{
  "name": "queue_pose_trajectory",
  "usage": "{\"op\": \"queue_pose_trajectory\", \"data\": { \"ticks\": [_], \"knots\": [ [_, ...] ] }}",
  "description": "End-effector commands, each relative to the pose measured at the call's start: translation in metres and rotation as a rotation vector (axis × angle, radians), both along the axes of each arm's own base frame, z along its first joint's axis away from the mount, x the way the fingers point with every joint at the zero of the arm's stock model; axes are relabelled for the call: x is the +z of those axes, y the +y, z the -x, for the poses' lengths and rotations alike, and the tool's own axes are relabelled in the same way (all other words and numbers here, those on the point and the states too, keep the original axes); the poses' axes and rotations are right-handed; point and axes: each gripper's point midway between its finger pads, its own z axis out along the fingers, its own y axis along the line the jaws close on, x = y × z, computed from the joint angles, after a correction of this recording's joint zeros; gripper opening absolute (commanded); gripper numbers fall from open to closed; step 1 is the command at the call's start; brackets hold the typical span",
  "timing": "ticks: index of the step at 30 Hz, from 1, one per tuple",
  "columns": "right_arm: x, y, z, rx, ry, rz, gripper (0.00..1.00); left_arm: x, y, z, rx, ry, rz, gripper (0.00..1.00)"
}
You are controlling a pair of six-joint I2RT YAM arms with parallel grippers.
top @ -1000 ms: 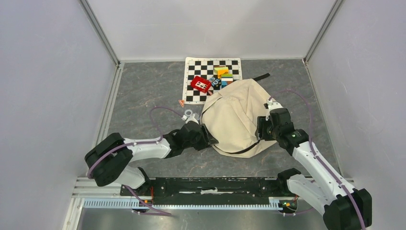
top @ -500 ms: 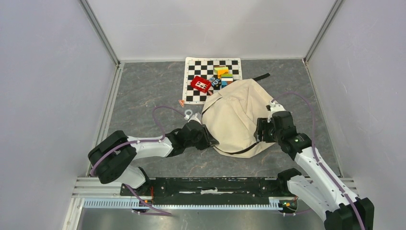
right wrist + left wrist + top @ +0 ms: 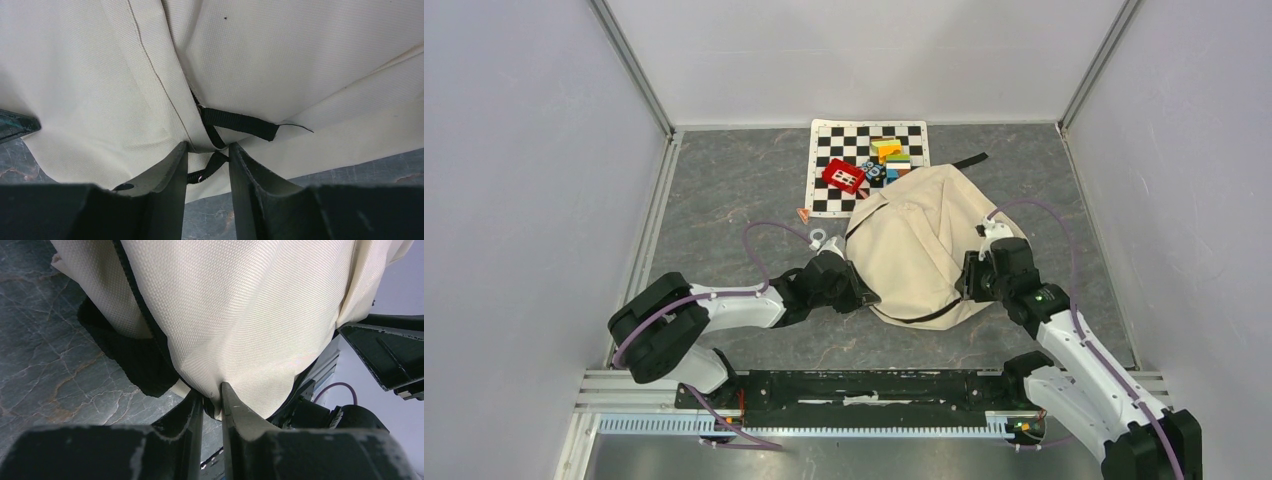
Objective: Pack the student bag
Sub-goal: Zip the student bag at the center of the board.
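**Q:** Where does the student bag lie, and what holds it?

**A:** The student bag [image 3: 914,240] lies slumped on the grey tabletop [image 3: 724,190]. Its far end reaches the corner of a chequered mat [image 3: 834,165] that carries small coloured blocks [image 3: 886,155]. The left pincer [image 3: 212,399] is almost closed, with a fold of cream cloth beside the black trim nipped between its fingers. The right pincer [image 3: 207,150], on the opposite edge, is narrowed onto a seam where a black webbing tab [image 3: 235,122] is stitched.

**Q:** How should the bag handle?

**A:** Judging by its creases and sag, it is soft, light and without stiffness. It will probably drape and fold rather than lift as 1 body. The woven cloth looks grippy, not slippery. Seams, trim and webbing offer the surest holds, since plain cloth may pull free. With 2 holds on opposite edges, spreading them should tauten the panel. No opening shows in any view.
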Motion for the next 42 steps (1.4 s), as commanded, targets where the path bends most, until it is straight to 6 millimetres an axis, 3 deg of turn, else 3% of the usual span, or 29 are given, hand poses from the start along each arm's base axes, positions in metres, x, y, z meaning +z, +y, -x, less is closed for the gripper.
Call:
{"op": "queue_pose_trajectory", "data": {
  "ticks": [1,17,20,28,35,39,42],
  "knots": [
    [-0.009,-0.004,-0.004,-0.005,-0.003,0.027,0.37,0.018,-0.011,-0.007,-0.005,-0.029,0.055,0.23],
    [-0.026,-0.008,0.011,0.004,0.037,0.038,0.19,0.023,-0.013,-0.007,-0.010,-0.032,0.067,0.17],
    [-0.029,-0.007,0.015,0.013,0.046,0.035,0.27,0.023,-0.014,-0.007,-0.011,-0.033,0.068,0.17],
    [-0.033,-0.008,0.019,0.001,0.049,0.026,0.29,0.025,-0.014,-0.007,-0.012,-0.033,0.071,0.17],
    [-0.035,-0.009,0.022,0.011,0.061,0.031,0.46,0.024,-0.013,-0.006,-0.009,-0.032,0.069,0.17],
    [-0.033,-0.010,0.022,0.004,0.044,0.029,0.41,0.024,-0.012,-0.006,-0.006,-0.034,0.068,0.17],
    [-0.033,-0.008,0.021,0.003,0.038,0.019,0.28,0.023,-0.012,-0.006,-0.007,-0.031,0.067,0.17]
  ]
}}
